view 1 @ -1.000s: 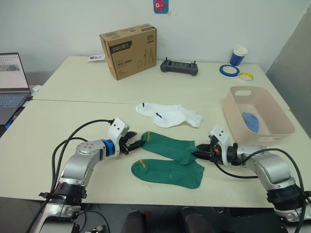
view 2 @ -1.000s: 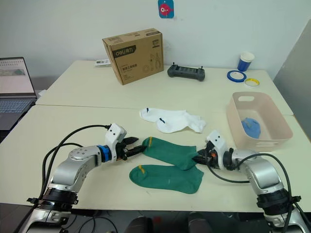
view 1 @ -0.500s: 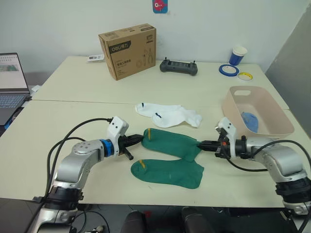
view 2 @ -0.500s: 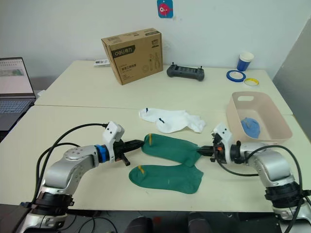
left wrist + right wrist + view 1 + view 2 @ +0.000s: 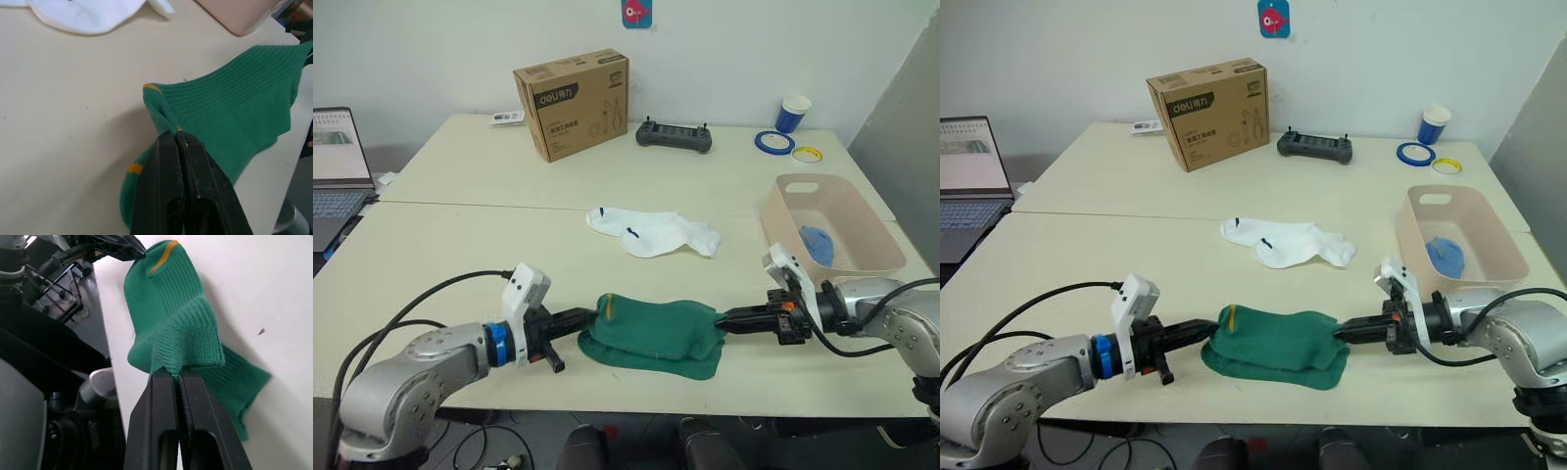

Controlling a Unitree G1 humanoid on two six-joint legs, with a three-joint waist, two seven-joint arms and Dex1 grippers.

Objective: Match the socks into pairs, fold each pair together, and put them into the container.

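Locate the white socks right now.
The white socks lie mid-table in the head views, beyond the green socks stretched between the left claw and right claw, left of the pink container.

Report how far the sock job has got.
Done: a blue bundle lies in the tub. In hand: left gripper and right gripper each pinch an end of one green sock, held over the other green sock. Left: fold the greens, tub them, then the white socks.
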